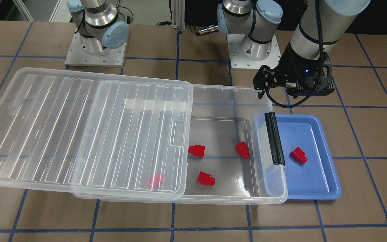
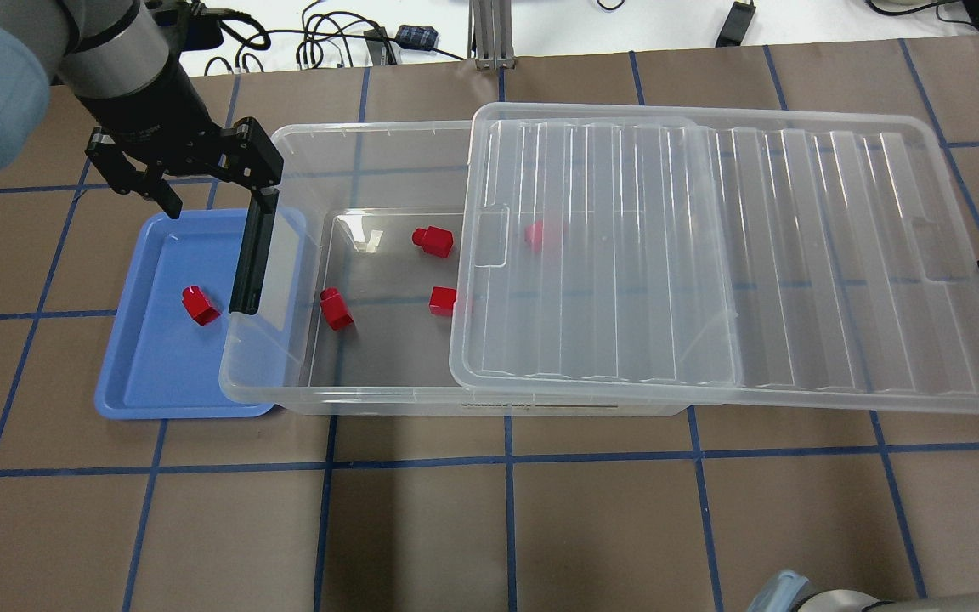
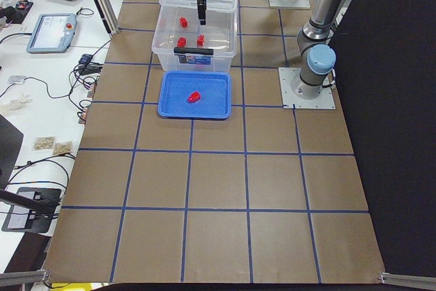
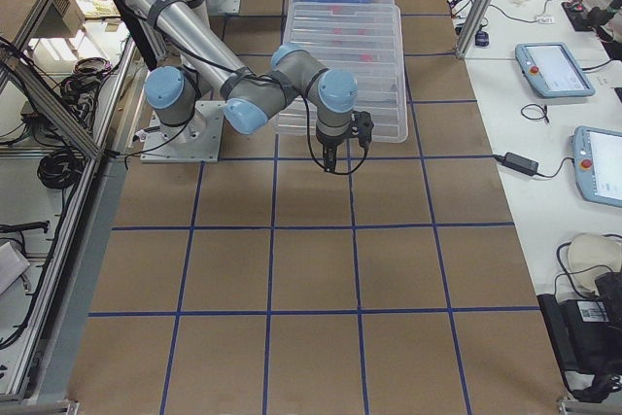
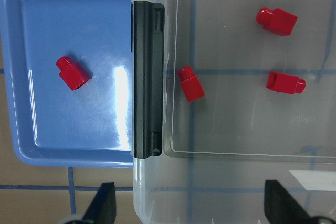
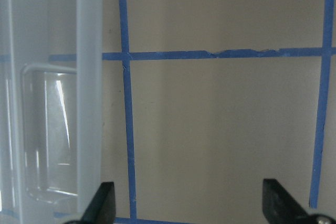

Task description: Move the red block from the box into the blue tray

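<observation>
Nearest the table's left end, the blue tray [image 2: 141, 374] sat tight against the latch end of the box [image 2: 370, 136], which we judged kept the carry short. One red block [image 2: 200, 305] lay loose on its floor. Above the black latch [image 2: 250, 255] the left gripper [image 2: 216, 200] hung spread and empty, within reach of both. Three spare blocks [image 2: 336, 308] waited in the uncovered part, and a fourth showed blurred under the lid [image 2: 710, 255], slid aside for access. Farthest, the right gripper [image 6: 189, 205] stood spread and empty, clear of the work.

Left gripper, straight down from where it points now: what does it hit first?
Likely the corner rim of the large clear plastic bin, by its black latch bar. The open left gripper straddles that corner, partly outside it. Depth unclear.
</observation>
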{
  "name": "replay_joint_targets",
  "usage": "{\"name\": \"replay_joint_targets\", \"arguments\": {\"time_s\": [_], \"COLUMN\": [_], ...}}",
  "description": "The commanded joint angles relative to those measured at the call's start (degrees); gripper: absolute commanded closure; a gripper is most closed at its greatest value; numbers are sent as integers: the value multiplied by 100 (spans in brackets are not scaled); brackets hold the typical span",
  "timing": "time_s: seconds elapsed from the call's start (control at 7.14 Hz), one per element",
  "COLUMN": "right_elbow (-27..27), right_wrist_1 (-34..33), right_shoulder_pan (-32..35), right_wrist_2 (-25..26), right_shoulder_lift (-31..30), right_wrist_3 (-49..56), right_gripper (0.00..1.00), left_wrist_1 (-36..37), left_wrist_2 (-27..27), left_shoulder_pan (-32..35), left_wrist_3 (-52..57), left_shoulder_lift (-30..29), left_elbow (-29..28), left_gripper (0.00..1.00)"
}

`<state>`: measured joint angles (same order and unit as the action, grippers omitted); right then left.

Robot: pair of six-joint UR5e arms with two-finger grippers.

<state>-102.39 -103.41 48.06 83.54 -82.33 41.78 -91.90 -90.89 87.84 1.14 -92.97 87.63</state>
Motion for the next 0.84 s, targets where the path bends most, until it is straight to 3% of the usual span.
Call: {"name": "replay_joint_targets", "arguments": {"time_s": [0.0,0.7], "right_elbow": [0,9], "right_wrist_1": [40,49], "right_shoulder_pan": [45,230], "right_wrist_2": [-13,-13], "right_shoulder_lift": [-11,-28], "right_wrist_3": [-125,-399], "right_gripper": [0,0], "left_wrist_1": [-4,31], "left_wrist_2": [70,36], "left_shoulder_pan": [-83,-109], "left_wrist_3": [36,71], "left_shoulder_lift": [33,51], "left_elbow": [-18,-9], "left_gripper": [0,0]}}
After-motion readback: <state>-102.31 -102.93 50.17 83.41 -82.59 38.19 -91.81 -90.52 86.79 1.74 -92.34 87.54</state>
